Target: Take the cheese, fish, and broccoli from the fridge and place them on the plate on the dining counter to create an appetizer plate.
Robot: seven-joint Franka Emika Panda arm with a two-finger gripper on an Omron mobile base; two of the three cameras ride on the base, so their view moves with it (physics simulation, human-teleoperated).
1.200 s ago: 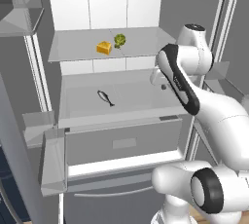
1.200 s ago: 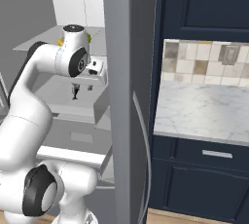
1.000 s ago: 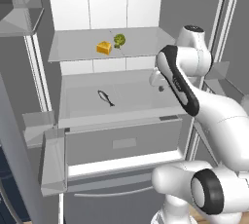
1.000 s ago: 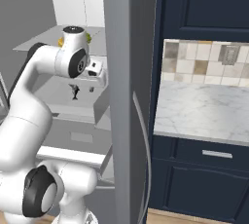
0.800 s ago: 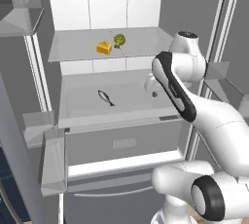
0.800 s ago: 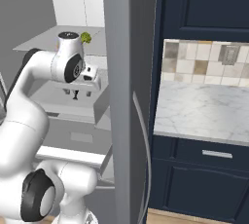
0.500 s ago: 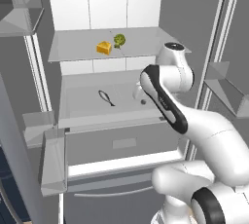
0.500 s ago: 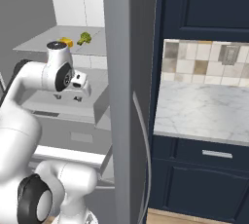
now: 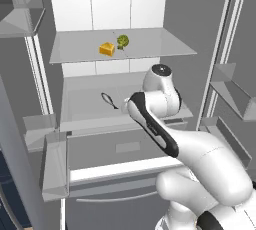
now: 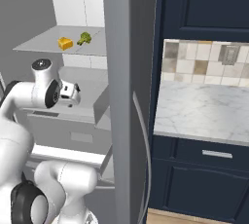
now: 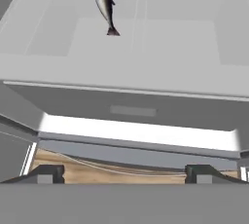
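Fridge [image 9: 165, 19]: stands open in front of the base; grey steel outside, white rear wall, clear glass shelves one above the other, bins on both doors.
Upper shelf [image 9: 150, 49]: clear glass, carrying two of the food items near its middle in the left base view.
Cheese [image 9: 106, 49]: yellow-orange wedge on the upper shelf, just beside the broccoli, at its 8 o'clock.
Broccoli [image 9: 122, 40]: bumpy green floret on the same shelf, at the 2 o'clock side of the cheese; whether the two touch is hard to say.
Lower shelf [image 9: 80, 104]: pale and flat, one level under the upper shelf, above a grey drawer front [image 9: 125, 146].
Fish [image 11: 105, 4]: slim, dark, with a pale belly, lying flat on the lower shelf; in the hand view it sits at about 11 o'clock with its forked tail toward 5 o'clock.
Gripper [image 11: 124, 172]: its two dark fingertips [image 11: 46, 172] stand spread wide at the bottom of the hand view, with nothing between them; well apart from the fish.
Arm [image 9: 160, 124]: white, bent in front of the lower shelf, at the 4 o'clock side of the fish in the left base view.
Room: dark navy cabinets [image 10: 204, 4] at 3 o'clock of the fridge in the right base view, a tiled backsplash [image 10: 204, 62] under them, a white grey-veined marble counter [image 10: 204, 111] below, and a strip of wooden floor [image 10: 194, 216].
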